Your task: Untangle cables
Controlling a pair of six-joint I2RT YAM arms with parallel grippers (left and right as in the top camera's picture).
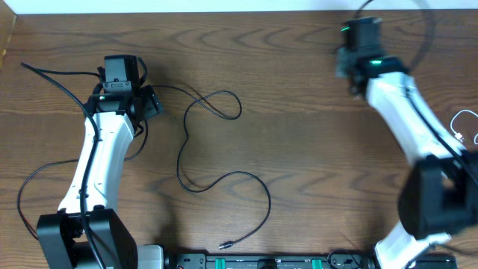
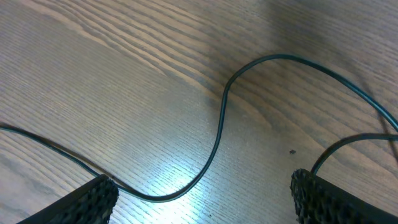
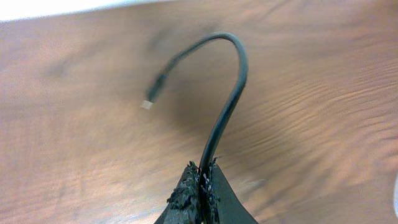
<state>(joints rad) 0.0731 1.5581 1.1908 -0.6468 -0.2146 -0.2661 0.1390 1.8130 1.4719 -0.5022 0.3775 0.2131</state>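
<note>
A thin black cable (image 1: 196, 142) lies in loose loops on the wooden table, and its plug end (image 1: 225, 243) rests near the front edge. My left gripper (image 1: 122, 66) hovers open over a stretch of black cable (image 2: 214, 146), which curves across the wood between its two fingers (image 2: 93, 198) without touching them. At the back right, my right gripper (image 1: 358, 33) is shut on another black cable (image 3: 233, 81). That cable arches up out of the jaws to a small pale plug tip (image 3: 147, 104). A white cable (image 1: 464, 123) lies curled at the right edge.
The wooden table (image 1: 314, 134) has a pale wall along its back edge. A black equipment rail (image 1: 269, 261) runs along the front edge between the arm bases. The right arm's white link (image 1: 403, 112) slants across the right side.
</note>
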